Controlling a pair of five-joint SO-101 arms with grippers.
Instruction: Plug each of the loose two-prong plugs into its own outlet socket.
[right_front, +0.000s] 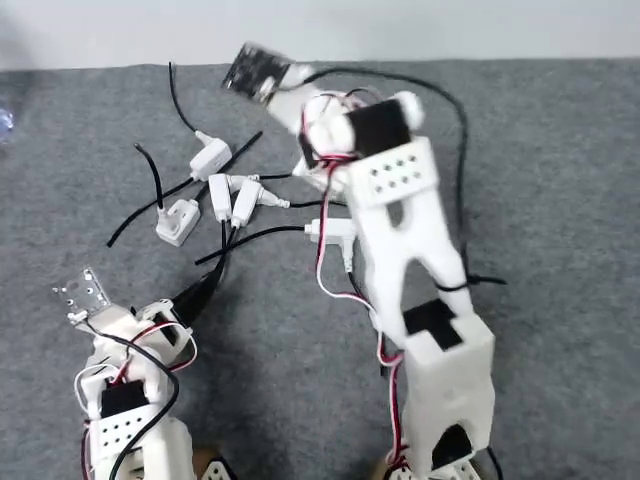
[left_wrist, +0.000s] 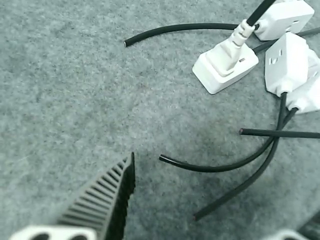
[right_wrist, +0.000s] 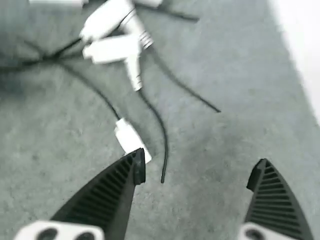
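In the right wrist view I am seeing the right gripper (right_wrist: 197, 172) with its fingers spread and holding nothing. An outlet socket (right_wrist: 128, 136) is lying just beside one fingertip. The high view is adding the left gripper (right_front: 85, 295), well apart from the sockets (right_front: 215, 195). Its wrist view is cutting off one finger, and the ribbed finger (left_wrist: 107, 197) is standing free, so I am reading that pair as apart.

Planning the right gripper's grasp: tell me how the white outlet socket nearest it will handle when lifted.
The socket looks small and plastic, so probably light. Its thin black cable lies curved, so it is likely floppy and may tug the socket askew. The fuzzy grey mat would probably resist sliding.
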